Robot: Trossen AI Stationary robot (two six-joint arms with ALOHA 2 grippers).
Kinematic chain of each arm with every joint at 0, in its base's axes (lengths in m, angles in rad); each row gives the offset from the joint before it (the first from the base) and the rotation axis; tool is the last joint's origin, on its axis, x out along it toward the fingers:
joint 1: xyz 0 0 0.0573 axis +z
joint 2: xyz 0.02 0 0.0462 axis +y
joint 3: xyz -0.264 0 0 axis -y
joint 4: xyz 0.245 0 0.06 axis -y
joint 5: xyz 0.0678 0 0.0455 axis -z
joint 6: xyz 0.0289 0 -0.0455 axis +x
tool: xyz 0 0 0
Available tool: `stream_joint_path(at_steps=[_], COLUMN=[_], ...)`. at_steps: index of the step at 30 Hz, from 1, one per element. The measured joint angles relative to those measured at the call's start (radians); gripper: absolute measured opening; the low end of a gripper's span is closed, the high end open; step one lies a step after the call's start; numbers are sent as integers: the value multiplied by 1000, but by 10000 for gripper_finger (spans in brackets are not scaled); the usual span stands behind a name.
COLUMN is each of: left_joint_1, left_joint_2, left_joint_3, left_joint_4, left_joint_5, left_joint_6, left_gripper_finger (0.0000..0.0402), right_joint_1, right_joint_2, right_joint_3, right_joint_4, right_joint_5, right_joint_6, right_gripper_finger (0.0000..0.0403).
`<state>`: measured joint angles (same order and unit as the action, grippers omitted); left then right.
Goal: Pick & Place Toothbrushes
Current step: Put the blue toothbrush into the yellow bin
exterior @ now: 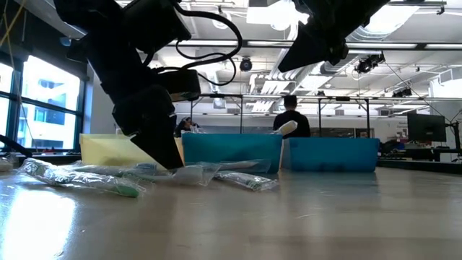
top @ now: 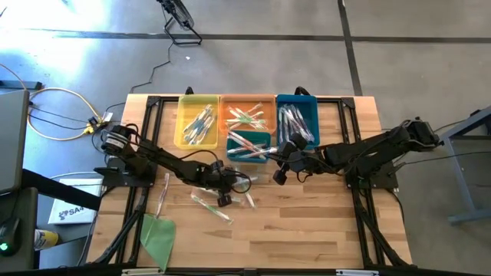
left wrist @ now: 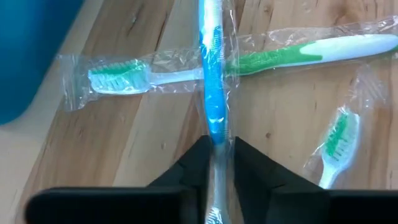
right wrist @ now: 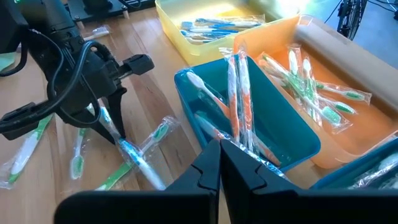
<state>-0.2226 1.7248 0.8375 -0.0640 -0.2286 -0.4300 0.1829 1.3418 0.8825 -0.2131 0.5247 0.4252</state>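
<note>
Left wrist view: blue toothbrush (left wrist: 212, 93) in clear wrap, blue handle, whitish ends, lying across a green toothbrush (left wrist: 249, 59) on the wood table (left wrist: 124, 155); another green-bristled wrapped brush (left wrist: 336, 140) just beside.
Toothbrush look: thin whitish sticks in clear sleeves, green, blue or orange accents.
Toothbrush spots: several loose on the table in front of the bins; more inside yellow bin (top: 197, 121), orange bin (top: 247, 113), blue bin (top: 298, 116) and small teal bin (top: 249, 144).
Left gripper (left wrist: 217, 163): fingers nearly together, pinching the blue toothbrush handle between the tips; brush running straight out from the tips.
Left gripper place: down at table level among the loose brushes, near the teal bin, seen in high view (top: 223, 196).
Left arm pose: reaching from the table's left edge toward the middle, wrist tipped steeply down; dark bulk over the brushes in low view.
Right gripper (right wrist: 221, 163): fingers pressed together, nothing seen between them.
Right gripper place: raised above the table, at the near rim of the teal bin, high view (top: 281, 175).
Right arm pose: stretched from the right side toward centre, wrist aimed at the bins.
Other: green sheet (top: 157, 234) flat near the table's front left corner; person standing in the room behind, low view (exterior: 291, 114).
</note>
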Motion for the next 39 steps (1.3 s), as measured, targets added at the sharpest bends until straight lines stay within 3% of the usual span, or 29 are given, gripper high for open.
stream_joint_path(at_steps=[6, 13, 21, 30, 39], left_joint_1=[0, 0, 0, 1, 1], left_joint_2=[0, -18, -123, -309, -557], left_joint_3=[0, -3, -4, -3, -1], left_joint_4=[0, -14, -20, -52, -224], left_joint_5=[16, 21, -1, -78, -246], left_joint_6=[0, 10, 51, 104, 138], left_gripper_finger=[10, 10, 5, 4, 4], right_joint_1=[0, 2, 28, 34, 34], right_joint_2=[0, 0, 0, 0, 0], right_joint_3=[0, 0, 0, 0, 0], right_joint_4=[0, -4, -18, -19, -34], right_joint_5=[0, -6, -7, -2, -2], right_joint_6=[0, 0, -3, -4, -4], right_gripper_finger=[4, 4, 4, 4, 4])
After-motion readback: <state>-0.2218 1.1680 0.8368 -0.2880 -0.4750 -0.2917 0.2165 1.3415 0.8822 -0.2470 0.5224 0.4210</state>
